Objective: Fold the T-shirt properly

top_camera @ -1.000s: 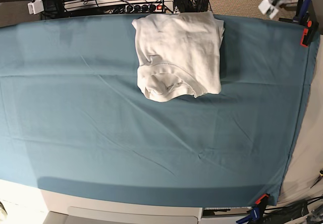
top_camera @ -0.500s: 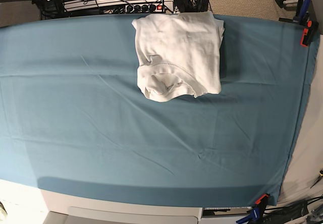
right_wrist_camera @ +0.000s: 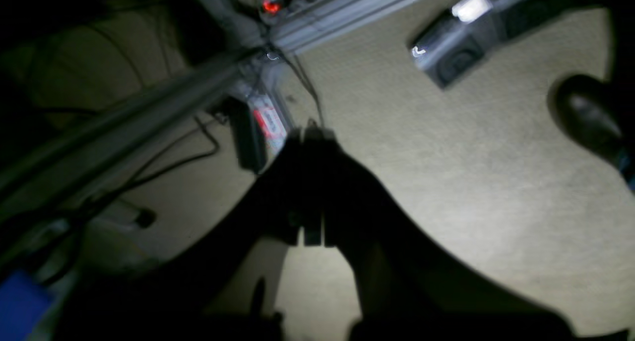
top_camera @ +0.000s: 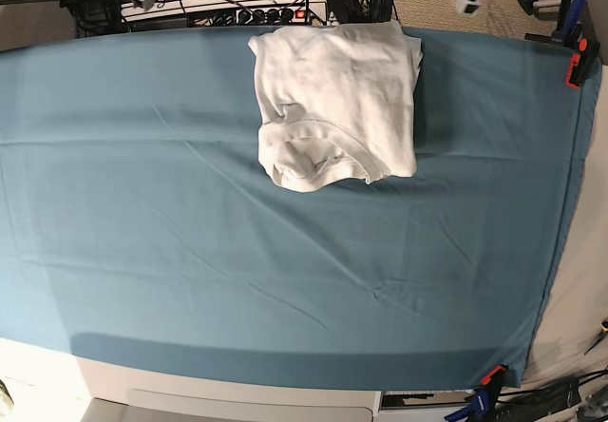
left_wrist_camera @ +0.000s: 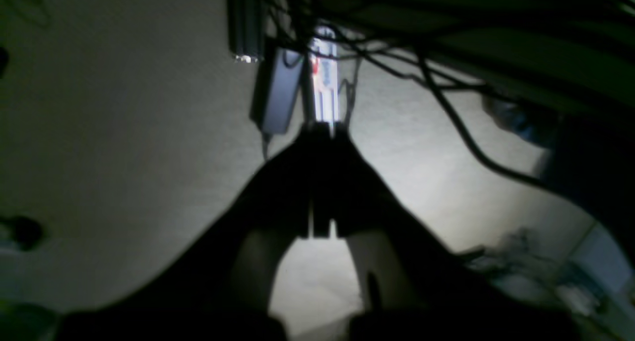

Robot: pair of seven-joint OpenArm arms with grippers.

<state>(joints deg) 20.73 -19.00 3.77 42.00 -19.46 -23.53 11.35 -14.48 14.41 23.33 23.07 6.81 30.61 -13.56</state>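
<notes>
T-shirt [top_camera: 335, 101] lies folded into a compact white bundle at about 12 o'clock on the teal table cloth [top_camera: 190, 251], its far edge at the cloth's back border and its collar end turned toward 6 o'clock, so its long axis runs from 12 to 6. Going from left to right across the base view: the arm with the left wrist camera shows only as a bit of hardware at 11 o'clock beyond the table's back edge; the shirt sits in the middle; the other arm is a small pale shape at 1 o'clock, also off the cloth. Neither touches the fabric — both are well apart from it. The right gripper [right_wrist_camera: 311, 130] has its jaws pressed together on nothing, pointing at carpet and cables [right_wrist_camera: 208, 147]; the left gripper [left_wrist_camera: 325, 127] is likewise closed and empty, over floor and a power strip [left_wrist_camera: 325, 78]. The 1 o'clock arm looks slightly nearer the shirt. Judging by the neat bundle, the fold seems finished — any further move would have to come back toward 6 o'clock
</notes>
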